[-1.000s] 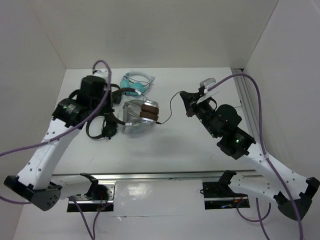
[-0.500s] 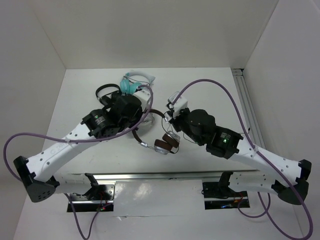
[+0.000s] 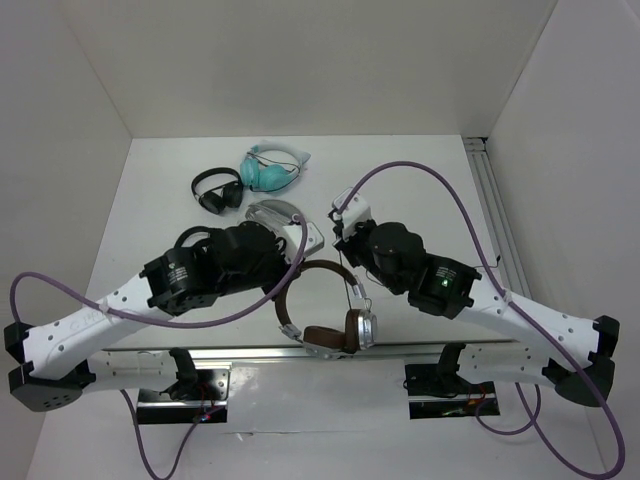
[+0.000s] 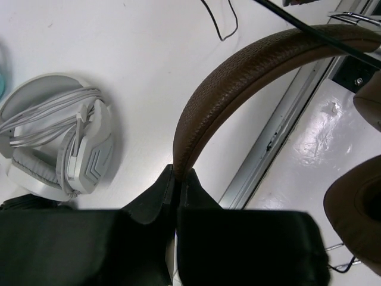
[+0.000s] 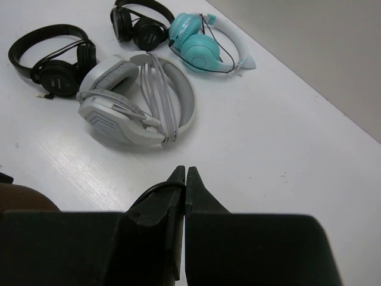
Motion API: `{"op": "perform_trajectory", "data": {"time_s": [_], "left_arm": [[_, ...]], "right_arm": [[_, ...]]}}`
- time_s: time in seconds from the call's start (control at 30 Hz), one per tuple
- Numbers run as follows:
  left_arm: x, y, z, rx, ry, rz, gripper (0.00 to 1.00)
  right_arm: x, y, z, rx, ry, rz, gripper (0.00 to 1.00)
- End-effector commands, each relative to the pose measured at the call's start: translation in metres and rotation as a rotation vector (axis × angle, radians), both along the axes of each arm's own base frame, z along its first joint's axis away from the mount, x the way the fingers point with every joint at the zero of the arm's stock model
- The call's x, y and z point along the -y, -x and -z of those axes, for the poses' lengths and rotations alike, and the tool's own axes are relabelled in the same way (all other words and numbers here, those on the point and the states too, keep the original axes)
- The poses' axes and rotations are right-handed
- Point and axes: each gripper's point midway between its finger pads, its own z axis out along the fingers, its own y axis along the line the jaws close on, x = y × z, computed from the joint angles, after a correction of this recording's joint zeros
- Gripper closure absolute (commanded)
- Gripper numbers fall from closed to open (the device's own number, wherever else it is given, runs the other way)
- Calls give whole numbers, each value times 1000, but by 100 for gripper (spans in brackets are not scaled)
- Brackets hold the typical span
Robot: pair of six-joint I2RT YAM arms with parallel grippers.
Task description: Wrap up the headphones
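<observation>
The headphones (image 3: 322, 338) hung at the near edge of the white bench (image 3: 420, 170), above the metal rail (image 3: 400, 350) that ran along its front, and they were held up off the surface. Their headband (image 4: 238, 71) was a broad arch covered in brown, finely grained leather-like material. A rounded brown ear pad (image 4: 357, 202) showed at one end, and the cups (image 3: 366, 326) had a silver metallic shine. The left jaws were pressed narrow near the middle of that headband, their dark tapered tips gripping either face of the band. A thin, glossy black cable (image 4: 309, 30) crossed in front of the arch. In the right wrist view the same kind of cable (image 5: 156, 188) curved up into the right jaws, which were closed tight on it with only a hairline between the pointed tips. Further back on the bench lay a larger light-grey pair (image 5: 137, 107) with angular moulded cups, soft grey padding and its pale cord wound in several turns across the band. Behind it was a teal pair (image 5: 199, 44) with smooth rounded cups and a white band, with a dark cord draped over it. Two all-black pairs lay nearby, one (image 5: 53, 59) to the side of the grey set and a smaller one (image 5: 140, 27) beside the teal set. Both had slim matt bands and round cups.
</observation>
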Motion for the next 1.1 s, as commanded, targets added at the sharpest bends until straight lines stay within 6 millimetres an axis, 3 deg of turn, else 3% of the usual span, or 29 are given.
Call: {"op": "perform_trajectory", "data": {"time_s": [0.0, 0.17, 0.27, 0.5, 0.7, 0.77, 0.8, 0.87, 0.9, 0.93, 1.03, 1.07], "left_arm": [[9, 10, -15, 29, 49, 63, 100], [1, 0, -23, 66, 52, -8, 100], [-7, -1, -42, 107, 117, -41, 100], [-34, -3, -87, 194, 274, -142, 100], [-48, -2, -120, 220, 413, -210, 100], [-53, -4, -126, 220, 444, -246, 100], [-52, -3, -134, 215, 484, -254, 100], [-53, 0, -143, 208, 534, -252, 100], [-49, 1, -150, 195, 579, -251, 100], [-51, 3, -155, 194, 608, -254, 100], [-48, 5, -162, 163, 665, -258, 100], [-50, 4, -166, 161, 681, -276, 100]], "right_arm": [[3, 1, -15, 31, -30, 0, 100], [4, 5, -7, 21, -37, -18, 100], [0, 8, -7, 15, -40, -48, 100], [-14, 12, 16, -28, -23, -110, 100], [-15, 12, 7, -27, -103, -193, 100], [-15, 13, 0, -17, -148, -225, 96], [-15, 8, -5, 4, -178, -233, 87], [-22, 11, 0, -7, -205, -302, 81], [-21, 5, -8, 12, -248, -303, 77], [-28, 8, 4, -14, -249, -357, 67], [-30, -5, 8, -24, -325, -383, 63], [-34, -1, 21, -57, -336, -435, 61]]}}
